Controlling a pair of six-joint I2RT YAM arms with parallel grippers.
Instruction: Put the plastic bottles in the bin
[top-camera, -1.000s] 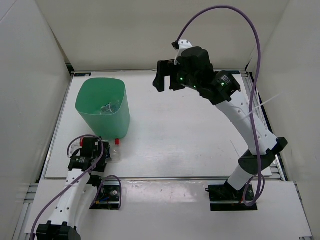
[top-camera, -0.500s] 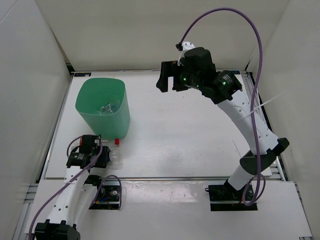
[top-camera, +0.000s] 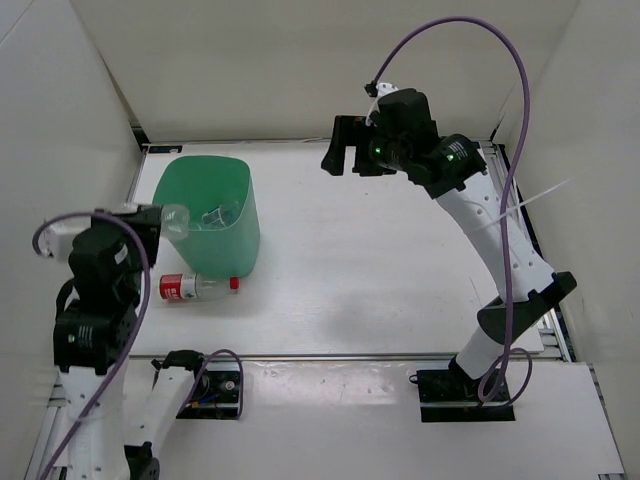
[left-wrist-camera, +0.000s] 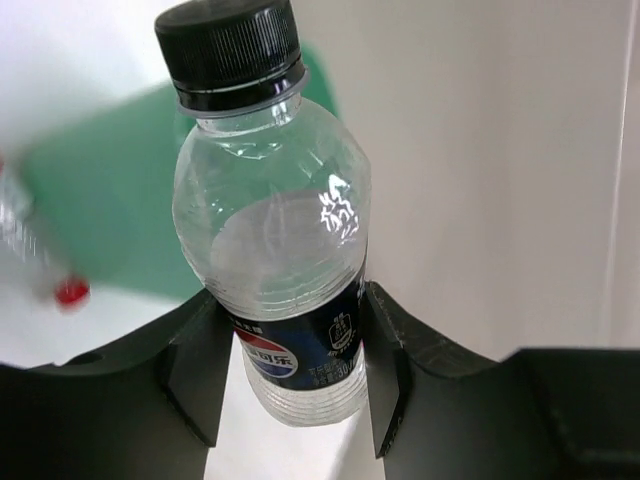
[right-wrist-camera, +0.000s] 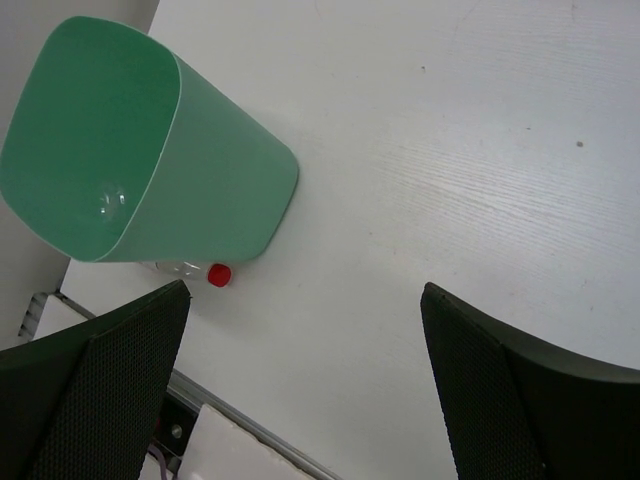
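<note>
Holding one bottle, your left gripper (top-camera: 152, 222) is up in the air by the left side of the bin (top-camera: 238, 243). It is clamped on the dark blue label bottle (left-wrist-camera: 272, 220). In the left wrist view, two black fingers (left-wrist-camera: 195, 365) squeeze the bottle from both sides, down low by the label. The bottle has a black cap (left-wrist-camera: 232, 45), and the cap end points away from the bin. From the top, the clear bottom end sits over the left rim of the bin.

The bin stands upright on the white table (top-camera: 380, 270), at the far left. You can see some clear bottles (top-camera: 215, 215) down inside it. You cannot tell how many there are.

The red label bottle (top-camera: 195, 288) lies on its side on the table. It is just beside the near side of the bin, and its red cap (top-camera: 233, 284) points to the right. You cannot tell if it touches the bin.

Your right gripper (top-camera: 345, 152) is high over the far side of the table, well apart from the bin. Its fingers (right-wrist-camera: 110, 390) are wide apart with nothing between them. The right wrist view looks down on the bin and the red cap.
</note>
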